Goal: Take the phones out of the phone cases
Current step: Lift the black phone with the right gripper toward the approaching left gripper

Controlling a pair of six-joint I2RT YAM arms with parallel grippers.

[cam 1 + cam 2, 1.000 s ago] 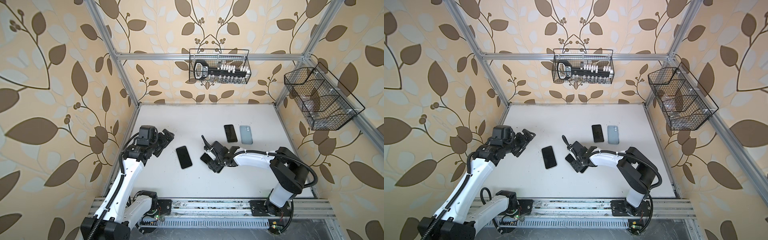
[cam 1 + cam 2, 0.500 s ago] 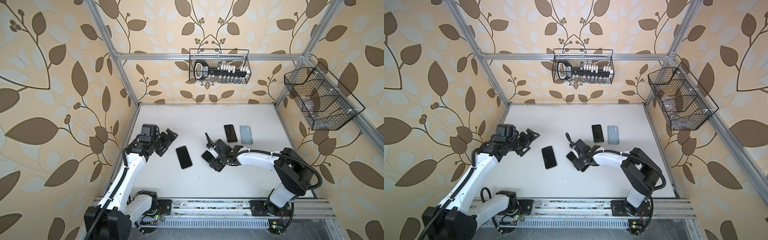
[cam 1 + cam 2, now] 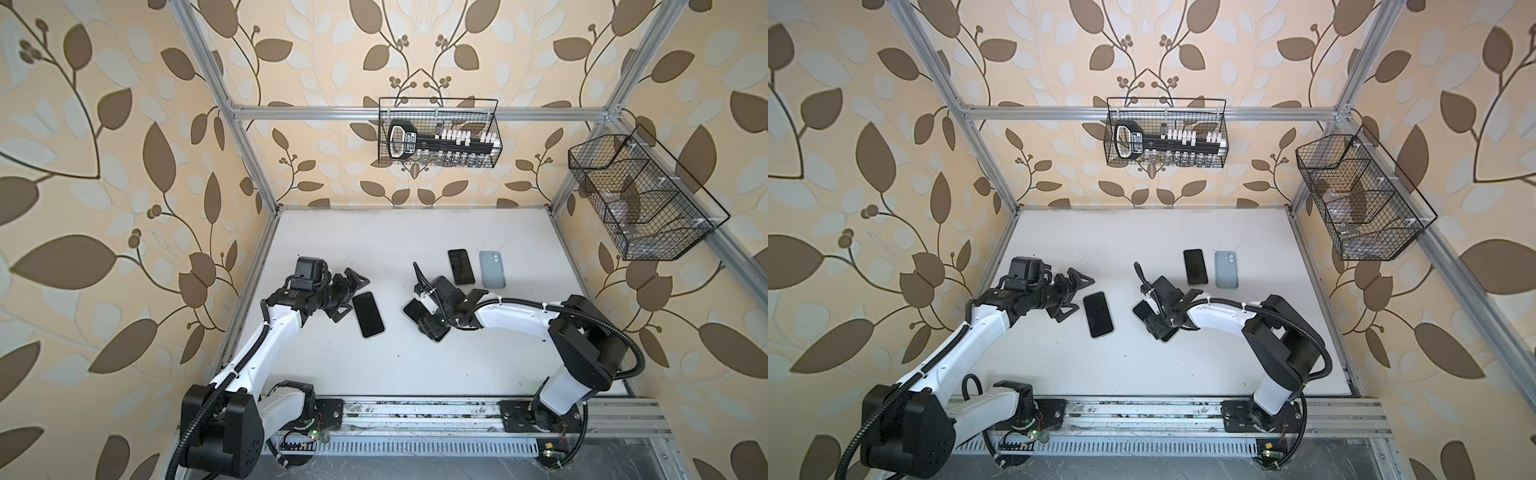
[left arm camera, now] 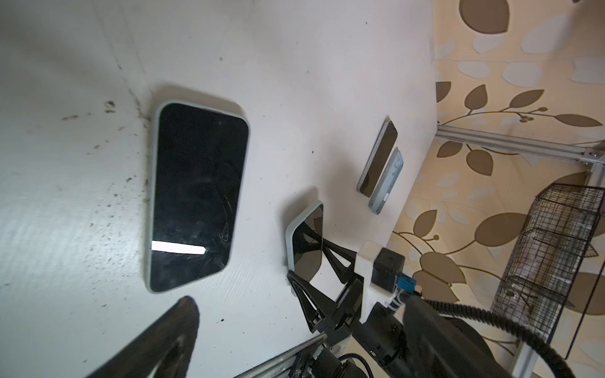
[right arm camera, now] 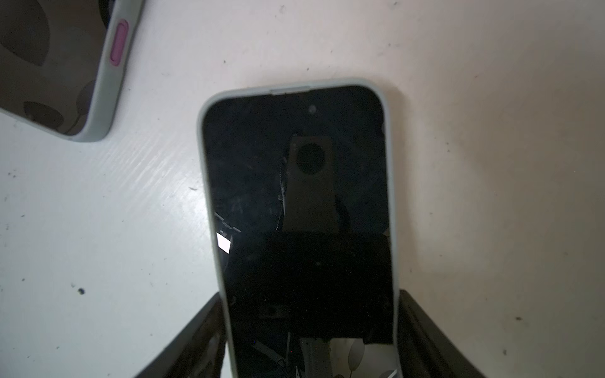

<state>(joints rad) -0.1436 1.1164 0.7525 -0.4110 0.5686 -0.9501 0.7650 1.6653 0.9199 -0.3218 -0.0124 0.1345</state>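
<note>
A phone in a pale grey-green case lies between the fingers of my right gripper, which press on both long sides of the case. In both top views that cased phone sticks out left of the right gripper; in the left wrist view it looks tilted. Another cased phone lies flat, screen up, at mid-table. My left gripper stands open just left of it, holding nothing; both fingers show in the left wrist view.
A bare dark phone and a pale blue case lie side by side behind the right gripper. A wire basket hangs on the back wall and another on the right wall. The rail runs along the front edge.
My left gripper has moved right, closer to the flat cased phone, still open. The right gripper has barely shifted and keeps its grip.
</note>
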